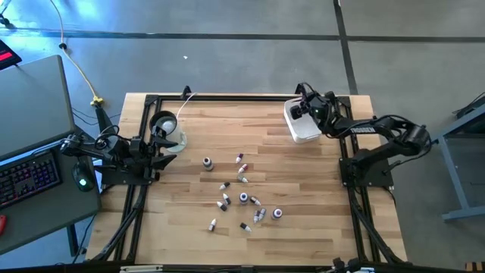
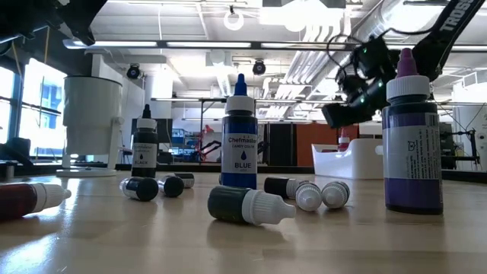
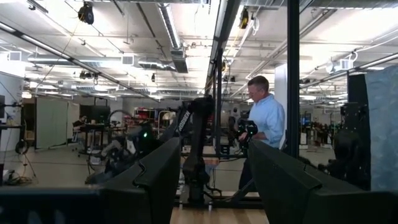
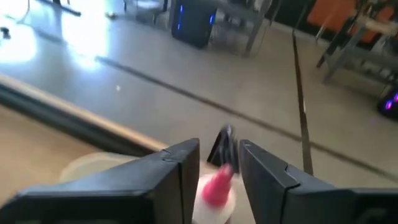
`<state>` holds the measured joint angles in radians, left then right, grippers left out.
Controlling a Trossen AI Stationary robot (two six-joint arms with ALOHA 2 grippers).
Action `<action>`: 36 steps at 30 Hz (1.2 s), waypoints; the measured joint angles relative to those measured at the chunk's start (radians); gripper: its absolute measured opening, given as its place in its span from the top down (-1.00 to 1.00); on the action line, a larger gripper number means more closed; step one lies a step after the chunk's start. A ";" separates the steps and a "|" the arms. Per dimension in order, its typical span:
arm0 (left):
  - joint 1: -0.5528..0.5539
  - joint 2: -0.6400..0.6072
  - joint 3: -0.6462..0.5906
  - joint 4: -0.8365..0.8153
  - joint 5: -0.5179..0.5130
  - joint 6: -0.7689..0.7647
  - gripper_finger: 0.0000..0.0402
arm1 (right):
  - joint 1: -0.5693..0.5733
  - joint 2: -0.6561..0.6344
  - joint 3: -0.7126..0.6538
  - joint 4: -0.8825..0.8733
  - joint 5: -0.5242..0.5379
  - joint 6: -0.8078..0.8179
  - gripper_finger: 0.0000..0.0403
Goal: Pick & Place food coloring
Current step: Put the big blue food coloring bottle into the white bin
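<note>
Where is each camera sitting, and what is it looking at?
High view: above the table, looking straight down; both arms show, right gripper over the white tub.
Low view: at tabletop height, facing the room; bottles up close, one arm above the tub.
Left wrist view: on the left arm, looking into the room past its gripper at a person.
Right wrist view: past its gripper at a pink-topped bottle.
High and low views share the tub.

Both arms are dark, almost black, built of slim jointed links rising from blocky bases bolted to black frame rails along the table's sides. The left gripper (image 3: 211, 180) ends in two broad, flat, matte black fingers with angular, bevelled edges. The right gripper (image 4: 219, 171) has the same wedge-shaped dark fingers. Thin black cables loop around the right arm's wrist, where small lights glow.
</note>
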<state>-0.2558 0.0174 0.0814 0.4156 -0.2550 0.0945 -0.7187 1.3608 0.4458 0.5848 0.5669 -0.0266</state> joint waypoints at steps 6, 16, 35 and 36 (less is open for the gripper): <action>0.000 0.000 0.000 0.000 0.000 -0.011 0.07 | 0.065 -0.219 0.048 -0.071 -0.052 -0.008 0.41; 0.000 0.000 0.000 0.000 0.000 -0.029 0.07 | 0.401 -0.480 0.138 -0.280 -0.638 0.121 0.42; 0.000 0.000 0.000 0.040 -0.001 -0.029 0.07 | 0.863 0.254 0.137 0.357 -0.629 0.004 0.41; 0.000 0.000 0.000 0.039 -0.002 -0.029 0.07 | 0.862 0.276 0.137 0.377 -0.638 0.027 0.42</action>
<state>-0.2558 0.0170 0.0811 0.4545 -0.2565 0.0650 0.1436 1.6365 0.5823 0.9613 -0.0707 0.0008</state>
